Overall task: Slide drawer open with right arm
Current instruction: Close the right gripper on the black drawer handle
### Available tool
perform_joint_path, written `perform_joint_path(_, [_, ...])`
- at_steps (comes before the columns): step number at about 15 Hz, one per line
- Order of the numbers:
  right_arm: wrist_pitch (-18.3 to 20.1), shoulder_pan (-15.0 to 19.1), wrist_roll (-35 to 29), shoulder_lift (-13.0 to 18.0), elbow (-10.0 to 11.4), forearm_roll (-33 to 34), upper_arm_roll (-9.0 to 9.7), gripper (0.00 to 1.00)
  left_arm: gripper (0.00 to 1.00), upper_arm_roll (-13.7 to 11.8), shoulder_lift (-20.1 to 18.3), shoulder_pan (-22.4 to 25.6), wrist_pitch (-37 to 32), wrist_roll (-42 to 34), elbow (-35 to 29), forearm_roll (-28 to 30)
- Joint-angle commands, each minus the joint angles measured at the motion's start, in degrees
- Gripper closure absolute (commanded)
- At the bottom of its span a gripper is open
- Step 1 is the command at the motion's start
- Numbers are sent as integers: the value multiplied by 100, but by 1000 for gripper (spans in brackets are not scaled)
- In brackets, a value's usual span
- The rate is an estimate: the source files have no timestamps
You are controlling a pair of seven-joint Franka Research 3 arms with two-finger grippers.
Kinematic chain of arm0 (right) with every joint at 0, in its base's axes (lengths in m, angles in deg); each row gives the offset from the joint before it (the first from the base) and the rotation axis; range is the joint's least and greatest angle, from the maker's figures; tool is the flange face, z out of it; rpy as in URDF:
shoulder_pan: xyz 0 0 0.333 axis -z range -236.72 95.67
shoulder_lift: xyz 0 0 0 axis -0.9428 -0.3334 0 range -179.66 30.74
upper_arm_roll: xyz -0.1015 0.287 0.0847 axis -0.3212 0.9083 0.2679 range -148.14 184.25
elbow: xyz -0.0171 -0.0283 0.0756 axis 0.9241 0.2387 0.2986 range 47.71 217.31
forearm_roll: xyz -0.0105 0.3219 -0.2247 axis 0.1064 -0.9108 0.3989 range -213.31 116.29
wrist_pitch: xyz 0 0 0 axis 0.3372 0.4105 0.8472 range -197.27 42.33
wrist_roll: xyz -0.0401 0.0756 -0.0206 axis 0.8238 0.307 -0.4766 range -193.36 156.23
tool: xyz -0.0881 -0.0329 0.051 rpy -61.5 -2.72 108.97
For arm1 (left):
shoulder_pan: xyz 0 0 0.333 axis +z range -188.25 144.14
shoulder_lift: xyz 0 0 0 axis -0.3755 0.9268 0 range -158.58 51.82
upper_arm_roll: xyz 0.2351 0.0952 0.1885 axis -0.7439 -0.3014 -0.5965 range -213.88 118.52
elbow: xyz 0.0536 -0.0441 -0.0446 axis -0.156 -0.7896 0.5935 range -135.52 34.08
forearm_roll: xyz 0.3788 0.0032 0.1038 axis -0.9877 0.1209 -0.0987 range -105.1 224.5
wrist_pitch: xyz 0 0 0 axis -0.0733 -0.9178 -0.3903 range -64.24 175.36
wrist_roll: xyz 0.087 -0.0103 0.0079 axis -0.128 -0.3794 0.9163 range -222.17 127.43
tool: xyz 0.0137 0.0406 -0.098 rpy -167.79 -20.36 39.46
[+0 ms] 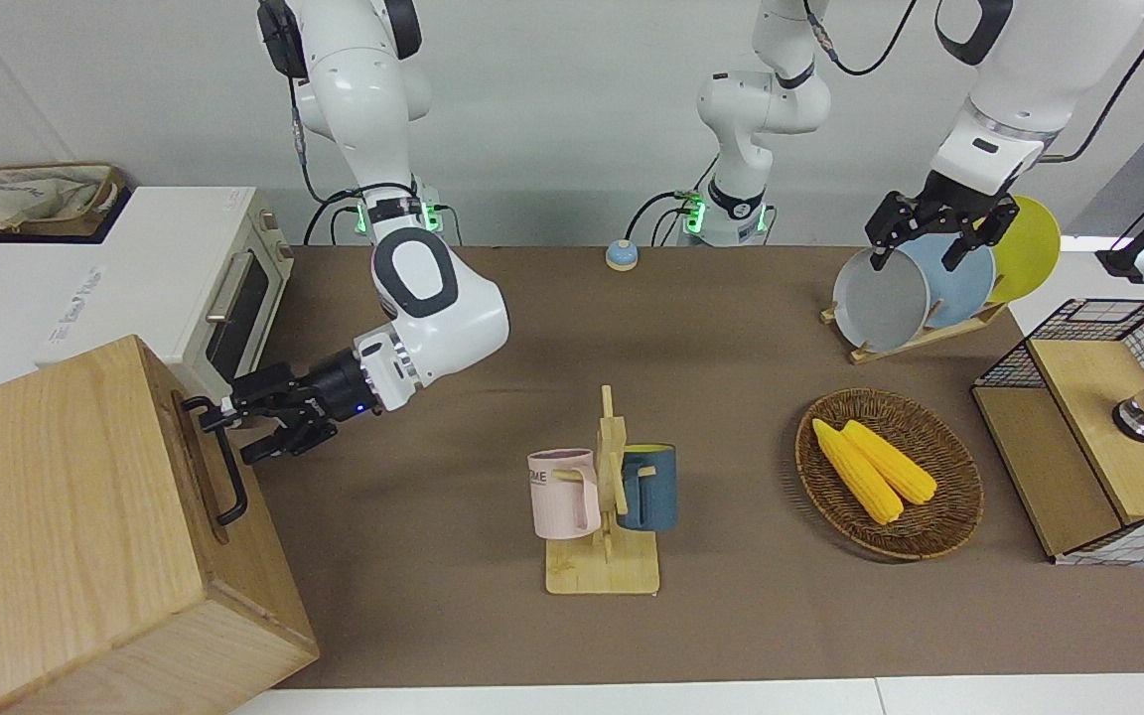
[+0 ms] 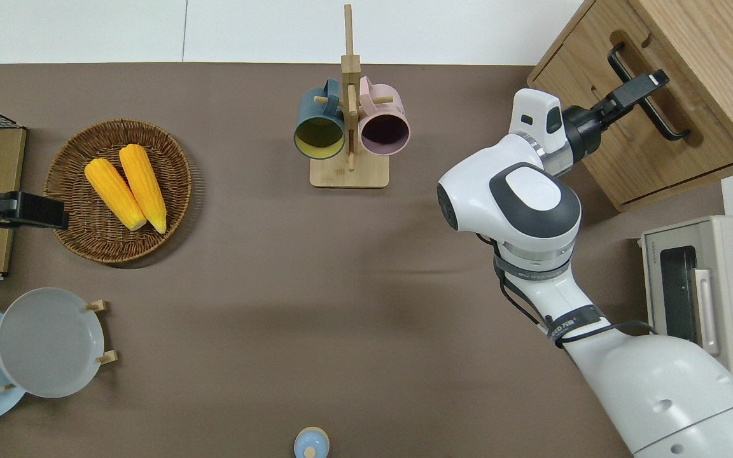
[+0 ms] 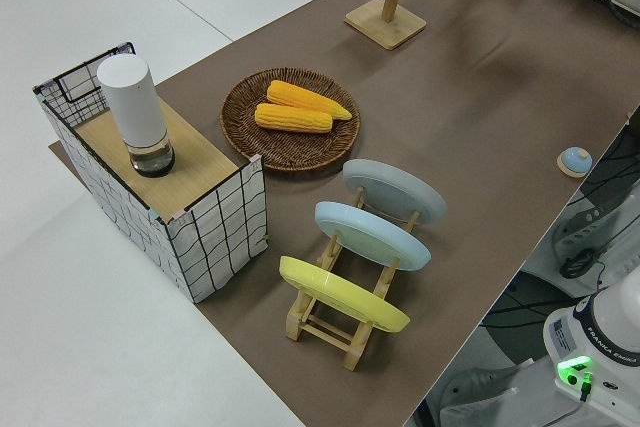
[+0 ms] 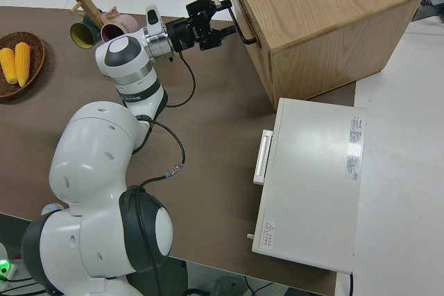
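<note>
The drawer (image 1: pixel 224 566) is in the big light-wood cabinet (image 1: pixel 56 516) at the right arm's end of the table, and it looks shut. Its black bar handle (image 1: pixel 224 477) also shows in the overhead view (image 2: pixel 665 121) and in the right side view (image 4: pixel 244 24). My right gripper (image 1: pixel 236 433) is open at the handle, one finger above the bar and one below. It also shows in the overhead view (image 2: pixel 640 89) and in the right side view (image 4: pixel 223 16). My left gripper (image 1: pixel 934 238) is parked and open.
A white toaster oven (image 1: pixel 185 268) stands beside the cabinet, nearer to the robots. A mug rack (image 1: pixel 604 497) holds two mugs mid-table. A basket with corn (image 1: pixel 890 472), a plate rack (image 1: pixel 915 288) and a wire-mesh box (image 1: pixel 1098 427) stand toward the left arm's end.
</note>
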Motion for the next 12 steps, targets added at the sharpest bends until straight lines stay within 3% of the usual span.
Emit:
perform_joint_path(1, [-95, 48, -490, -128, 37, 403, -62, 23, 5, -95, 76, -99, 2, -43, 117, -72])
perform_joint_path(8, [-262, -5, -412, -111, -42, 395, -62, 30, 5, -95, 76, -99, 2, -43, 117, -72])
perform_joint_path(10, [-305, 47, -420, -111, -42, 404, -71, 103, 2, -95, 76, -99, 2, -43, 117, -72])
perform_joint_path(12, [-341, 48, -403, -111, -42, 412, -71, 236, 2, -95, 76, -99, 2, -43, 117, -72])
